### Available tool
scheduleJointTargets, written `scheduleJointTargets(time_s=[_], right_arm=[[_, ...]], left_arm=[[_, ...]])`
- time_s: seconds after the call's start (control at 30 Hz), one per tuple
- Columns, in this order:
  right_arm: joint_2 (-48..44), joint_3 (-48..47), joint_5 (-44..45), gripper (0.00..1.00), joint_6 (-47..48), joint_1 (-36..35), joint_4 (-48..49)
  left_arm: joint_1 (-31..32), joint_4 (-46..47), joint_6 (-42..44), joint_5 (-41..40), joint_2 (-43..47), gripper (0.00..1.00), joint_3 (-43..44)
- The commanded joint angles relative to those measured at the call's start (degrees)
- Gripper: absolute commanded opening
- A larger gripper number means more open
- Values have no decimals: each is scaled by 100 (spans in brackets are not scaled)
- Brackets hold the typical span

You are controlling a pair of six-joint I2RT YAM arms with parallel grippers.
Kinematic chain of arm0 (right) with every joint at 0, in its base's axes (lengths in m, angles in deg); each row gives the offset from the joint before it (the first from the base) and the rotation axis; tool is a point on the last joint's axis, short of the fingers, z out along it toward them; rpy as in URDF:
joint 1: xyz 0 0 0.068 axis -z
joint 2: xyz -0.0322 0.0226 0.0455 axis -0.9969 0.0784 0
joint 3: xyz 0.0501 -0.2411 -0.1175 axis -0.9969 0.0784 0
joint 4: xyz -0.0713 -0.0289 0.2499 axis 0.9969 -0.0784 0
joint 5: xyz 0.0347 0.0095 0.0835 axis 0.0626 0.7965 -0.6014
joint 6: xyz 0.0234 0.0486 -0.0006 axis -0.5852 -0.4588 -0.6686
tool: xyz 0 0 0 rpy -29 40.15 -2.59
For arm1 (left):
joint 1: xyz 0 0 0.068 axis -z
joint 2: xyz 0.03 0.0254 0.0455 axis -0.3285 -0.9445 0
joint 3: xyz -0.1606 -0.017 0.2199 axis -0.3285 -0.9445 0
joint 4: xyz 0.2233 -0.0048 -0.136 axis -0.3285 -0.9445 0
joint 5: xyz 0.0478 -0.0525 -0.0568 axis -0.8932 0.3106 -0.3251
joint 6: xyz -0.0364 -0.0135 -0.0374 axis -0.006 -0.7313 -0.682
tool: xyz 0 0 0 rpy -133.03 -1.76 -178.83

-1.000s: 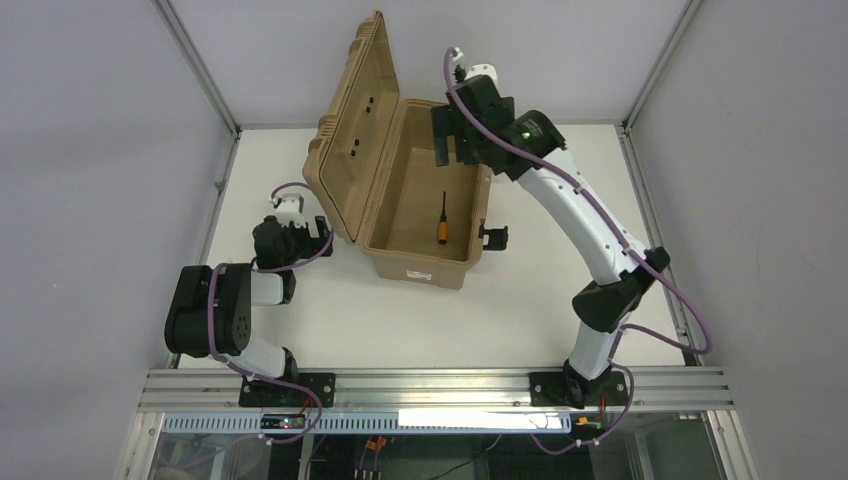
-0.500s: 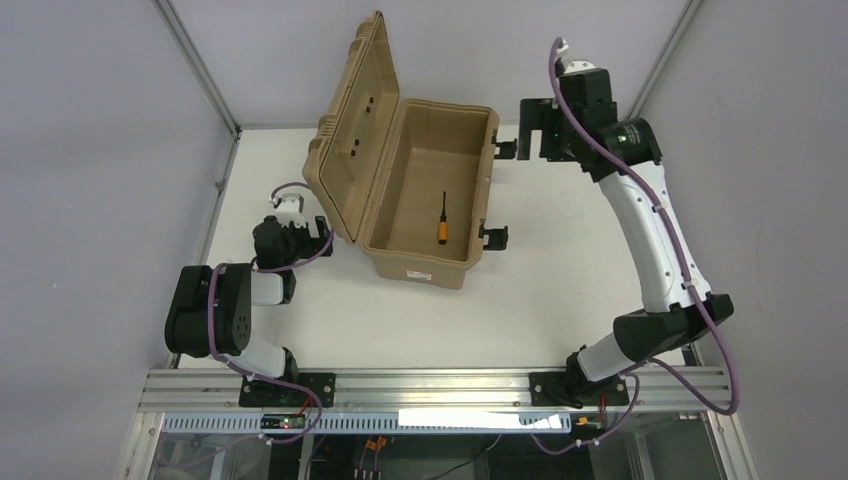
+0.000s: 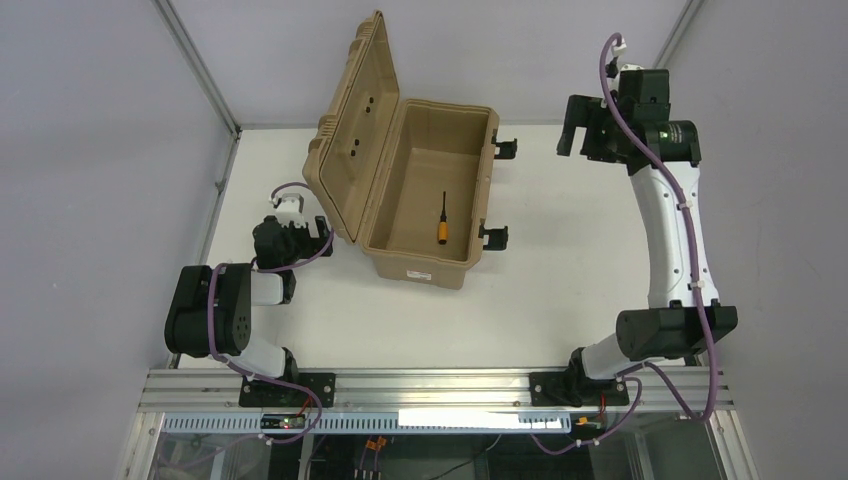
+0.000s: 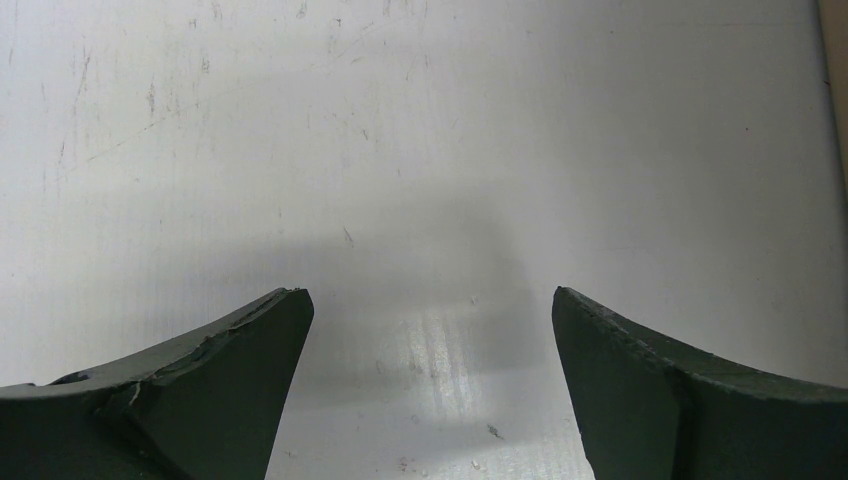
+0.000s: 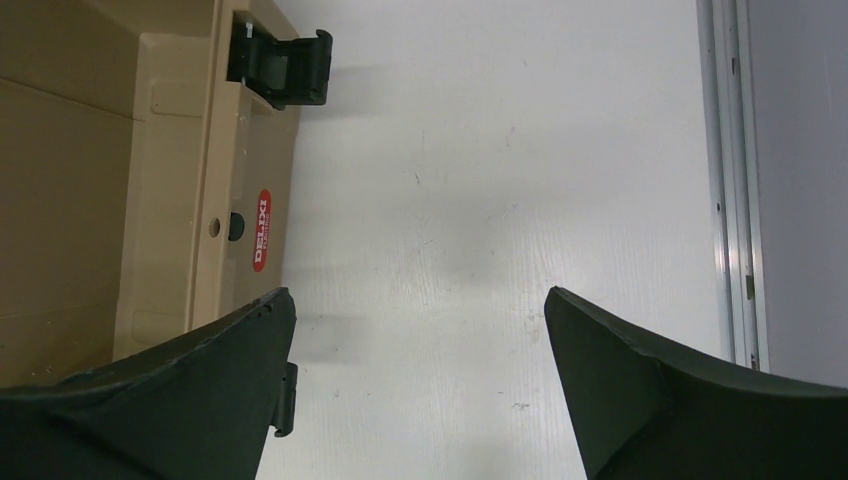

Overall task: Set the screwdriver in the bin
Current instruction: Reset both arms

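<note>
Seen from the right gripper (image 5: pixel 419 292), the bin (image 5: pixel 170 180) runs off the frame's left edge beside the left jaw, which covers its lower wall; part of the case's inside is in view. From the left gripper (image 4: pixel 431 291), only a tan sliver (image 4: pixel 843 80) shows, cut off well right of the jaws. Overhead, the white label (image 3: pixel 417 273) is too small to read, as is the tip of the screwdriver (image 3: pixel 443 218).

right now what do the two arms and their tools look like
The left arm and right arm are white links with bulky black joints, each trailed by a purple cable. The left tool and right tool have dark, curved fingers, edges scuffed.
</note>
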Motion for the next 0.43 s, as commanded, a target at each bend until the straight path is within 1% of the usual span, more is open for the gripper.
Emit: scheduleJointTargets(time_s=[0.0, 0.17, 0.4], right_arm=[[100, 1, -164, 99, 60, 3, 121], [27, 197, 188, 99, -90, 3, 405], [32, 292, 188, 99, 5, -10, 481]], left_arm=[[-73, 295, 52, 91, 112, 99, -19], [-71, 294, 56, 100, 106, 99, -19], [-75, 295, 50, 95, 107, 99, -19]])
